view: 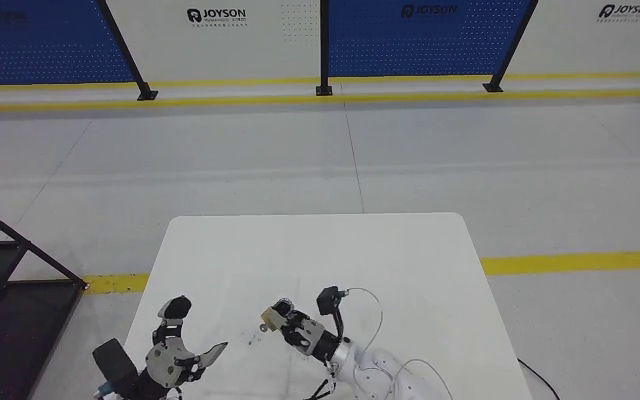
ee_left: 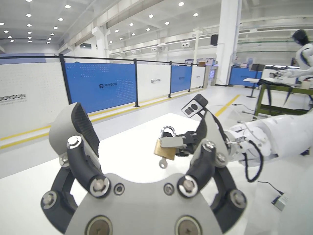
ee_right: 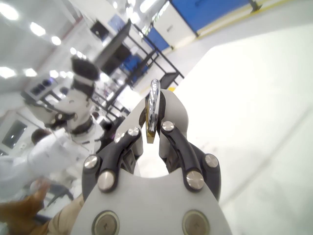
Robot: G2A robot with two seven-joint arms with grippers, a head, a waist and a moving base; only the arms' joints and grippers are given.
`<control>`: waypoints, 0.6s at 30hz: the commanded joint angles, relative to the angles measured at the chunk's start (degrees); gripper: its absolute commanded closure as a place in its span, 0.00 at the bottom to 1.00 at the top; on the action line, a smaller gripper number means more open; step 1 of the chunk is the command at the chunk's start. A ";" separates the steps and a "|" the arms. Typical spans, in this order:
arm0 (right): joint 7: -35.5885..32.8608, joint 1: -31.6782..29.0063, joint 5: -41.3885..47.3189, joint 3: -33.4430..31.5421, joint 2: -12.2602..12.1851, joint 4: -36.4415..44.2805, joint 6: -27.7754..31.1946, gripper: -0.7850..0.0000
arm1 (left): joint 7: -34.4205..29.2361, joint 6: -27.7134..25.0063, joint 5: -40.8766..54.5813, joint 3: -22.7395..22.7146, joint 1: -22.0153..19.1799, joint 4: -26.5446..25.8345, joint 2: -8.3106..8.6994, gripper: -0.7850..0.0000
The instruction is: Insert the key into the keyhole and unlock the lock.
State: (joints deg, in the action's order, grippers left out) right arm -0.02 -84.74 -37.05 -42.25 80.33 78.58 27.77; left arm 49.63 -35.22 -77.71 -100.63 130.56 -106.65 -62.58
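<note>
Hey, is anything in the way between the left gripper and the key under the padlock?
Nothing visible stands between them. The left gripper is open and faces the key, which juts from the underside of the brass padlock clamped in the right gripper, above the bare white table.

Left arm: grey-and-black two-finger gripper (ee_left: 140,113) held wide apart, ribbed black pads (ee_left: 84,128) facing inward, nothing between them. Hand points toward other hand, short of it, no contact.

Right arm: matching grey-and-black gripper (ee_right: 156,106) clamped tight on brass padlock with steel shackle (ee_left: 164,150). Shackle sticks out past fingertips, brass body just beside one grey finger. White right forearm (ee_left: 281,130) stretches back from wrist, away from left hand. In top view right hand (view: 282,318) lies just ahead of left hand's open fingers.
</note>
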 commanded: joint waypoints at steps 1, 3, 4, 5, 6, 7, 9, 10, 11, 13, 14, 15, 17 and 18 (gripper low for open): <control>-5.47 2.24 0.34 2.90 0.87 -1.46 -2.28 1.00 | -1.93 0.23 1.14 -2.63 0.97 0.75 0.09 0.00; -10.67 4.75 -0.02 5.68 1.85 -3.49 -5.20 1.00 | -2.04 0.32 1.64 -3.02 1.06 1.06 0.08 0.00; -11.84 5.67 0.41 6.75 2.38 -4.51 -6.49 1.00 | -2.04 0.32 1.64 -3.02 1.06 1.06 0.08 0.00; -13.03 6.61 0.19 7.85 2.88 -5.53 -7.76 1.00 | -2.04 0.32 1.64 -3.02 1.06 1.06 0.08 0.00; -14.91 7.55 0.21 9.05 3.41 -6.68 -8.88 1.00 | -2.04 0.32 1.64 -3.02 1.06 1.06 0.08 0.00; -15.82 8.51 0.41 9.82 3.93 -7.59 -10.19 1.00 | -2.04 0.32 1.64 -3.02 1.06 1.06 0.08 0.00; -17.41 10.08 0.12 11.49 4.93 -9.51 -12.64 1.00 | -2.04 0.32 1.64 -3.02 1.06 1.06 0.08 0.00; -17.28 10.70 0.40 11.92 5.37 -10.26 -13.41 1.00 | -2.04 0.32 1.64 -3.02 1.06 1.06 0.08 0.00; -17.16 11.19 0.41 12.34 5.75 -11.17 -14.19 1.00 | -2.04 0.32 1.64 -3.02 1.06 1.06 0.08 0.00; -17.38 11.87 0.65 13.08 6.36 -12.46 -14.83 0.86 | -2.04 0.32 1.64 -3.02 1.06 1.06 0.08 0.00; -17.41 12.23 0.29 13.31 6.58 -13.13 -15.62 0.69 | -2.04 0.32 1.64 -3.02 1.06 1.06 0.08 0.00; -17.61 12.44 -0.08 13.69 6.79 -13.50 -15.99 0.56 | -2.04 0.32 1.64 -3.02 1.06 1.06 0.08 0.00; -17.99 12.80 -0.66 14.16 7.09 -14.25 -16.63 0.22 | -2.04 0.32 1.64 -3.02 1.06 1.06 0.08 0.00; -17.77 12.89 -1.29 14.37 7.19 -14.43 -17.20 0.00 | -2.04 0.32 1.64 -3.02 1.06 1.06 0.08 0.00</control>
State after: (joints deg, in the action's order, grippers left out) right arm -17.96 -71.92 -37.84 -28.04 87.44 64.31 11.05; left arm 47.59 -34.90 -76.07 -103.64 131.62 -105.59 -62.49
